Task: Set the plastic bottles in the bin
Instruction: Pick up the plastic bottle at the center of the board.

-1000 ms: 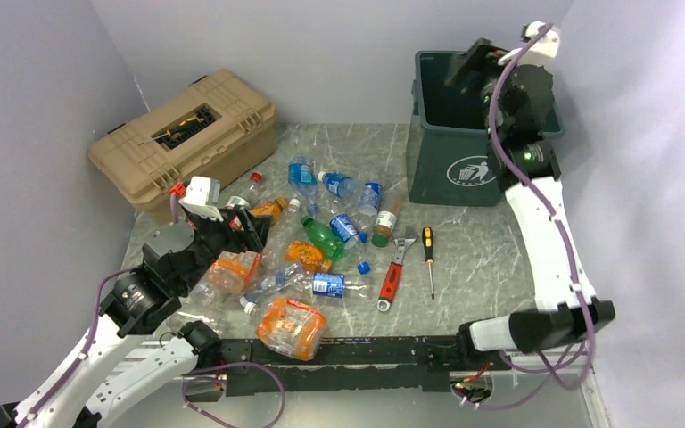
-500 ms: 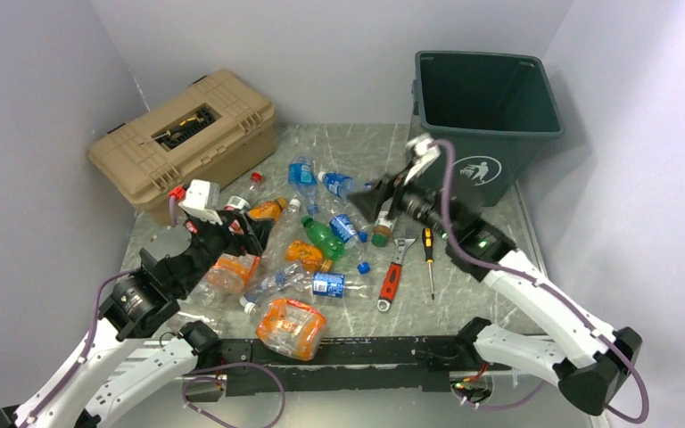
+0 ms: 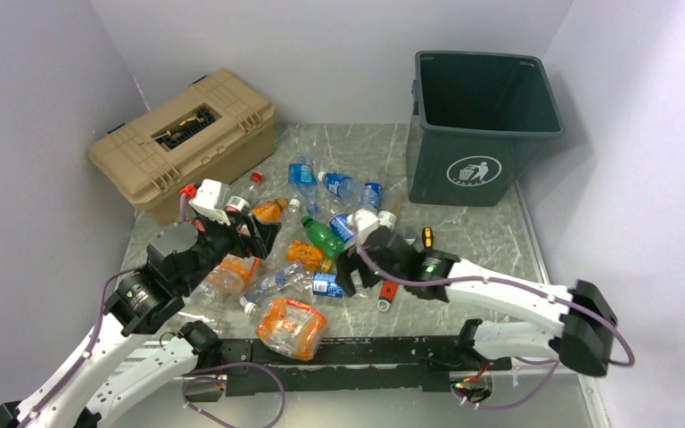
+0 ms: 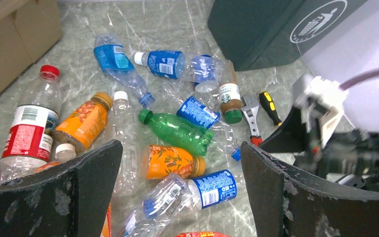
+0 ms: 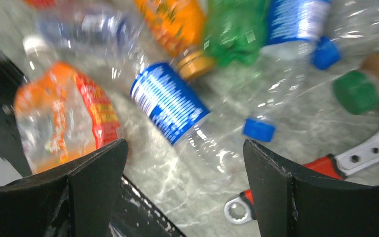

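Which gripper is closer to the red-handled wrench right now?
Right. The right gripper hangs just beside the wrench; the left gripper sits beyond the plastic bottles.

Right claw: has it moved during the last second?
Yes. The right claw left the bin and came down toward the near edge, now over bottles beside the wrench.

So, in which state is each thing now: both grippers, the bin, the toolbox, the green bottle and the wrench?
Left gripper: open, empty.
Right gripper: open, empty, over a blue-labelled bottle.
Bin: upright, no lid.
Toolbox: lid down.
Green bottle: capped, lying on its side.
Red-handled wrench: lying flat.
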`<act>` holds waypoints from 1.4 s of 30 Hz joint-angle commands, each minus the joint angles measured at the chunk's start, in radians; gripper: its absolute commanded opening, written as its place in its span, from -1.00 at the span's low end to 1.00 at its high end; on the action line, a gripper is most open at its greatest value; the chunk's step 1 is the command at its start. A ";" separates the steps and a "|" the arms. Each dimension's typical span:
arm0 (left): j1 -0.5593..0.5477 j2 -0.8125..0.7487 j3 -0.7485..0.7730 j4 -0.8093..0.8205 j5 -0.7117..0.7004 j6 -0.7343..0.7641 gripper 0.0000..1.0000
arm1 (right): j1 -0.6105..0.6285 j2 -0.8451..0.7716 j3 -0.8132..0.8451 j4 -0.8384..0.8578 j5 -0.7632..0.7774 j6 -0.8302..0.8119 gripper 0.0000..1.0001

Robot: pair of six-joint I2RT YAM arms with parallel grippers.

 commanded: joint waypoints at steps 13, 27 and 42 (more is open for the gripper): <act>-0.002 0.018 0.016 0.027 0.024 0.020 0.99 | 0.209 0.284 0.182 -0.144 0.200 -0.250 0.88; -0.001 0.018 0.015 0.028 0.023 0.020 0.99 | 0.209 0.413 0.177 -0.118 0.100 -0.367 0.60; -0.002 0.020 0.016 0.027 0.034 0.019 0.99 | 0.209 0.502 0.137 -0.057 0.070 -0.377 0.46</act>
